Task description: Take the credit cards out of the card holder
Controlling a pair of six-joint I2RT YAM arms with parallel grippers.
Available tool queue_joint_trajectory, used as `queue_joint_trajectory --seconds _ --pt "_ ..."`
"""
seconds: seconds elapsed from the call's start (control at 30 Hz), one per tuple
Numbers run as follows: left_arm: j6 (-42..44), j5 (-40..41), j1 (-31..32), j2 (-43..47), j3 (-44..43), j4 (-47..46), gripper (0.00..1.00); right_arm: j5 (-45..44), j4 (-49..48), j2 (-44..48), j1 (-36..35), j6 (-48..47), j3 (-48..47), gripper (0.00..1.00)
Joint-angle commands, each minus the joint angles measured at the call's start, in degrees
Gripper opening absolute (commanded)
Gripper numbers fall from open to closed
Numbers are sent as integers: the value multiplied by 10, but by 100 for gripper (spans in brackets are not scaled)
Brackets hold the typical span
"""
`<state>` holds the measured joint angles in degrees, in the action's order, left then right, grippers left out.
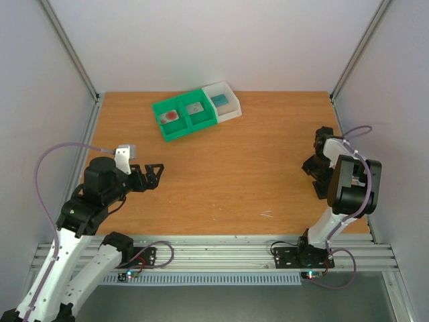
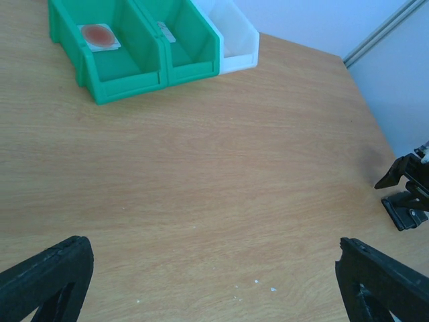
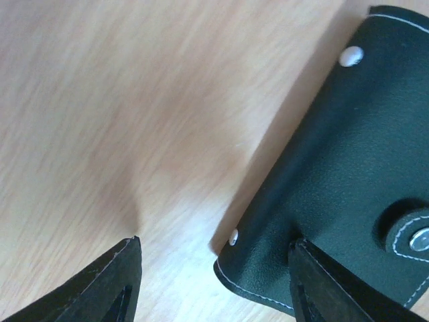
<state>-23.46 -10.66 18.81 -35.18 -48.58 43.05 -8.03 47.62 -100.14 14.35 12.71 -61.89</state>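
The card holder (image 3: 335,147) lies flat on the desk (image 1: 234,181) near the right edge, black outside up, with its clasp tab across it. The right gripper (image 3: 216,243) hangs just over it with its fingers (image 3: 110,285) apart. One finger is above bare wood and the other above the holder's near corner, and nothing is clamped between them. In the top view the holder is partly hidden beneath that arm.

The left gripper (image 1: 158,174) sits near the left edge, its fingers (image 2: 47,278) spread wide and holding nothing.

Toward the far edge, left of middle, stands a green bin (image 1: 186,124) with a white bin (image 1: 231,111) touching its right side. A card with a red blotch (image 2: 99,37) lies in the green bin's left compartment, and a second card (image 2: 165,31) lies in its right one.
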Motion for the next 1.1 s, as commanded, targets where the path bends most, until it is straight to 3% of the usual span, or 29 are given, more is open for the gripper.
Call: queue_joint_trajectory --seconds 0.0,0.1,0.3,0.57,0.73,1.07 --pt "12 30 -2 6 7 2 99 44 -1 -25 -83 -14 -24 61" --pt "13 26 -1 -4 2 15 99 40 15 -26 -123 -15 -35 61" --pt "14 25 -2 -8 1 16 99 12 27 25 -128 -20 -35 62" --pt "12 19 -2 -11 4 15 99 -64 36 55 -80 -9 -17 66" --pt "12 22 -2 -11 4 14 99 -16 -1 42 -43 -24 -2 67" --pt "7 40 -2 -15 7 15 99 106 -47 -3 -46 -86 5 68"
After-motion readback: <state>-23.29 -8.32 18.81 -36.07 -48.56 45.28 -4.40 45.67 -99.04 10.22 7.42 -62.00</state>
